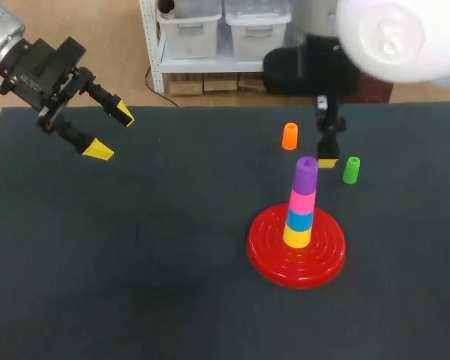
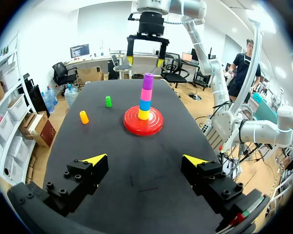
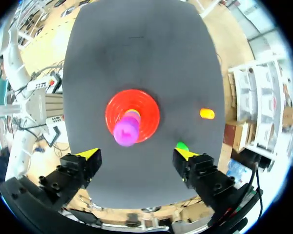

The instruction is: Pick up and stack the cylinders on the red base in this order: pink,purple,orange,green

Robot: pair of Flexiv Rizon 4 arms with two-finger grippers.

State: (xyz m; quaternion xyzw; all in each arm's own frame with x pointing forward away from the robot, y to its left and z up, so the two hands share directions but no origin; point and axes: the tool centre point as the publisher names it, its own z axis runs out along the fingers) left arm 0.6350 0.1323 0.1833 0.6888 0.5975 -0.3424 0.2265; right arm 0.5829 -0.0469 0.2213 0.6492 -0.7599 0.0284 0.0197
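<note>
The head view hides most of the right gripper [image 3: 136, 153] behind its own arm. Its wrist view shows the fingers spread wide, pointing down over the red base [image 1: 296, 251]. Four cylinders are stacked there, the purple cylinder [image 1: 307, 171] topmost. One orange cylinder [image 1: 289, 136] and one green cylinder [image 1: 351, 170] stand just beyond the base. The left gripper [image 1: 111, 132], also spread and empty, hangs tilted, well away from the base.

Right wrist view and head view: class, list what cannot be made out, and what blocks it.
Right wrist view: the purple plastic cylinder on top covers the pink plastic cylinder and blue plastic cylinder beneath.
Same view: a finger of the right gripper half hides the small green plastic cylinder.
Head view: only one yellow tip of that gripper shows; its own black body seems to hide the other.
</note>
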